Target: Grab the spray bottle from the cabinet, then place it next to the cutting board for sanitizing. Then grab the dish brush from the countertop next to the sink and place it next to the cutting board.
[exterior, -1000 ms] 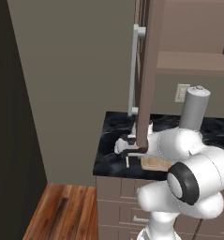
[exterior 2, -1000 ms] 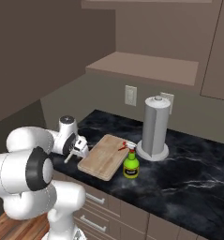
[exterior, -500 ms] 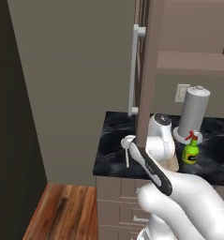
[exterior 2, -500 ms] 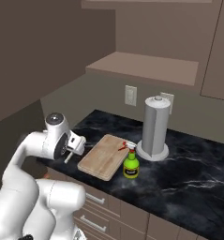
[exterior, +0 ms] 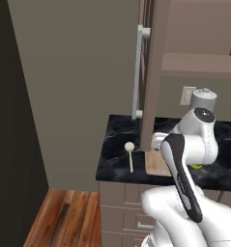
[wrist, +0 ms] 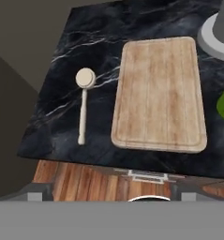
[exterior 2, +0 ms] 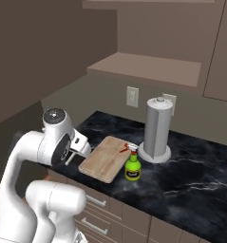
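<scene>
- The gripper hangs above the countertop's front edge, off the near end of the cutting board; whether its fingers are spread or closed cannot be told, and nothing shows between them.
- The dish brush lies flat just beside the board's long side, apart from it, handle parallel to that side, round head away from the counter's front edge.
- The spray bottle stands upright at the board's opposite side.

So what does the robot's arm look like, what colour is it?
The arm is glossy white, made of fat rounded tube sections with smooth bulging elbows. It has some dark parts: one round cap is black with a grey ring, and a black band runs along one section. No loose cables show. Its hand is a white block.
</scene>
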